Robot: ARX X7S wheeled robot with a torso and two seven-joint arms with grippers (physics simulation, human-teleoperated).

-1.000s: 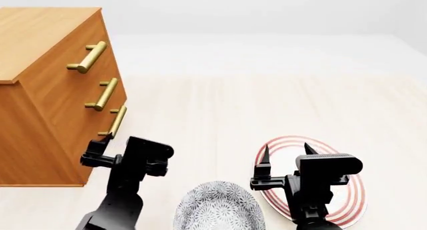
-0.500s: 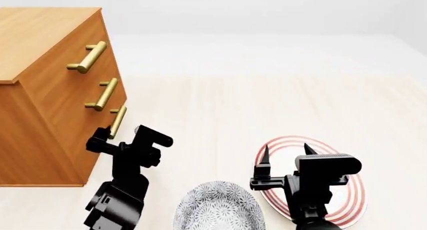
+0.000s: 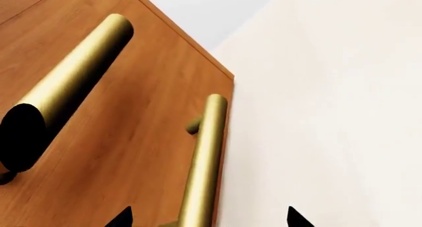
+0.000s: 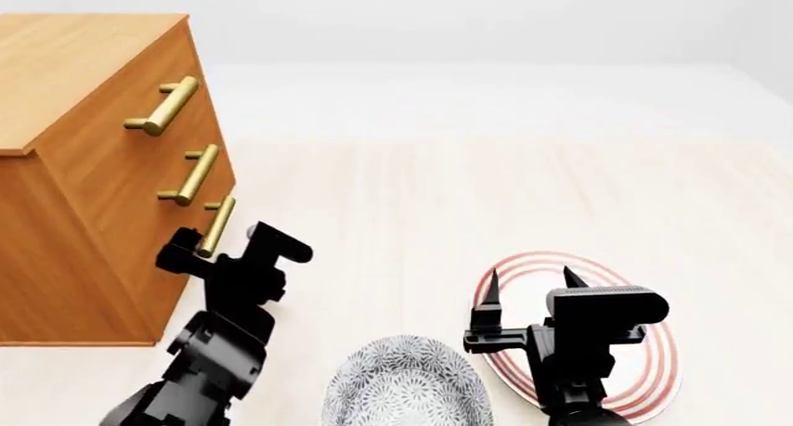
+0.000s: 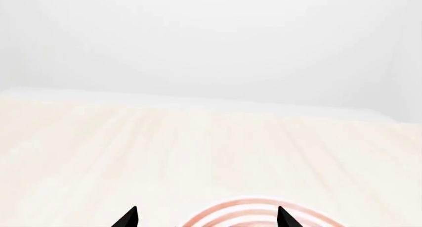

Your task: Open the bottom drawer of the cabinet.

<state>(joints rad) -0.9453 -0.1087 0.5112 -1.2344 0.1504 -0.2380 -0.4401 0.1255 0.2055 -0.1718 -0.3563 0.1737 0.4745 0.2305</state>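
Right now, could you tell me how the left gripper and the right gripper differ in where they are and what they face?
The left gripper is at the cabinet, its open jaws either side of the bottom drawer's handle; the right gripper hovers over the red-ringed plate, around nothing. The left gripper is angled toward the drawer front; the right gripper points straight ahead. Both are black and open.

cabinet left, bowl left of plate

- bottom drawer: front partly hidden behind left gripper; lower end of its handle covered.
- Left wrist view: only two fingertips show, rest cut off.
- plate: cropped by right wrist frame edge.
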